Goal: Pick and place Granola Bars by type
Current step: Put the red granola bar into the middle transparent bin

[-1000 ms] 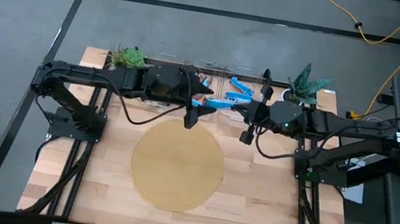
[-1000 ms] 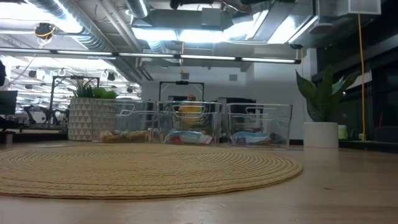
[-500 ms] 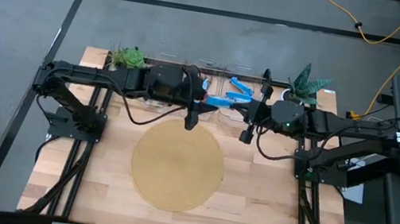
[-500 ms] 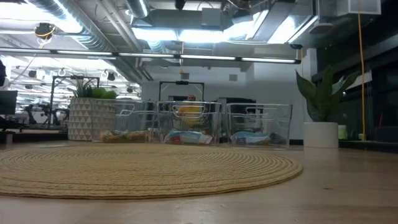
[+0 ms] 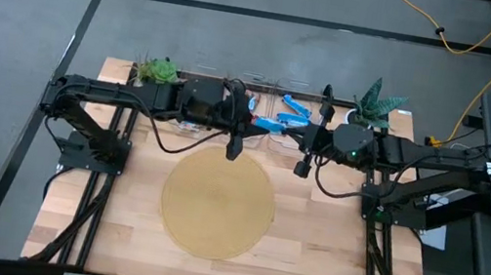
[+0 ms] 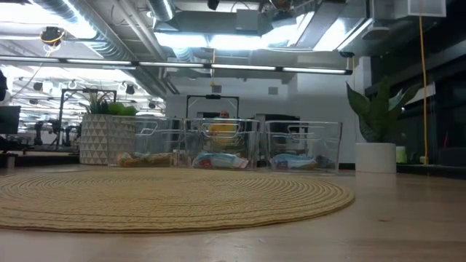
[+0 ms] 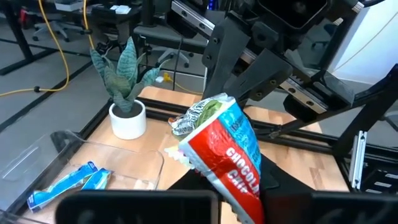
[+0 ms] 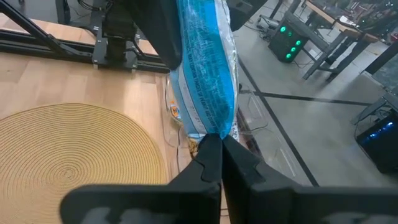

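My left gripper (image 5: 245, 118) hovers over the clear bins (image 6: 222, 142) at the table's far edge. It is shut on a red-and-blue granola bar (image 7: 221, 146) with white lettering. My right gripper (image 5: 290, 130) faces it from the right, shut on the other end of the same bar (image 8: 205, 68), which also shows in the high view (image 5: 271, 122). More blue bars (image 5: 294, 111) lie in the right bin. Through the bin walls, the low view shows tan bars (image 6: 145, 158) in the left bin, and blue bars in the middle bin (image 6: 218, 160) and the right bin (image 6: 295, 161). Neither gripper shows in the low view. My left gripper pinches the red-and-blue bar by its near end (image 7: 239, 196) between its two fingers. It comes level from the table's left. The bar sticks out forward past the fingers, its crimped silver end farthest out, lifted clear of the bins. My right gripper pinches the same bar by the crimped end (image 8: 210, 132) between its two fingertips (image 8: 202, 165). It comes level from the table's right. The bar sticks out past the fingers toward my left gripper, along the fingers' line, lifted clear.
A round woven mat (image 5: 217, 202) lies at the table's middle. A potted plant stands at the far left (image 5: 157, 71) and another at the far right (image 5: 375, 101), beside the row of three clear bins.
My right gripper has held the bar nearly still while my left gripper closed on its other end. The bar stays lifted above the bins.
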{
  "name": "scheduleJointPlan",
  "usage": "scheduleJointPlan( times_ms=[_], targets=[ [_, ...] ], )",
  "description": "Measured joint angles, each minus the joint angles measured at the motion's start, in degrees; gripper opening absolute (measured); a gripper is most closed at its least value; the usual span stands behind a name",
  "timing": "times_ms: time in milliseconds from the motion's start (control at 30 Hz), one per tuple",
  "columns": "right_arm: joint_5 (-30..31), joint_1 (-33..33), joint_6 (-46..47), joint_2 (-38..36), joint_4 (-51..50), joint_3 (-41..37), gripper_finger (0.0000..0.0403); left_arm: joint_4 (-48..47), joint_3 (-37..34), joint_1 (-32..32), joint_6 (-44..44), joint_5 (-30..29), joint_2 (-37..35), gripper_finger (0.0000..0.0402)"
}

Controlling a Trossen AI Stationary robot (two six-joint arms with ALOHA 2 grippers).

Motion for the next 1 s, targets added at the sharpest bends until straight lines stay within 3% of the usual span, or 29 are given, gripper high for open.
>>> scheduleJointPlan(
  times_ms=[167, 333, 600, 833, 1000],
  targets=[
    [-0.05, 0.00, 0.00, 0.00, 0.07, 0.00, 0.0010, 0.00, 0.00, -0.04, 0.31, 0.00, 0.00, 0.0010],
    [-0.80, -0.02, 0.03, 0.00, 0.14, 0.00, 0.0040, -0.02, 0.00, -0.07, 0.42, 0.44, -0.06, 0.0006],
    [-1.08, 0.00, -2.52, -0.10, 2.67, 0.00, 0.0144, -1.16, 0.02, -0.04, 0.44, 0.03, -0.09, 0.0005],
    [6.03, 0.00, -4.39, -2.16, 2.45, 0.00, 0.0231, -3.66, 0.04, 0.41, 0.46, -1.80, -0.09, 0.0004],
    [13.64, 0.00, -5.98, -4.75, 2.11, 0.00, 0.0263, -7.68, 0.04, 2.28, 0.45, -3.80, -0.11, 0.0004]
  ],
)
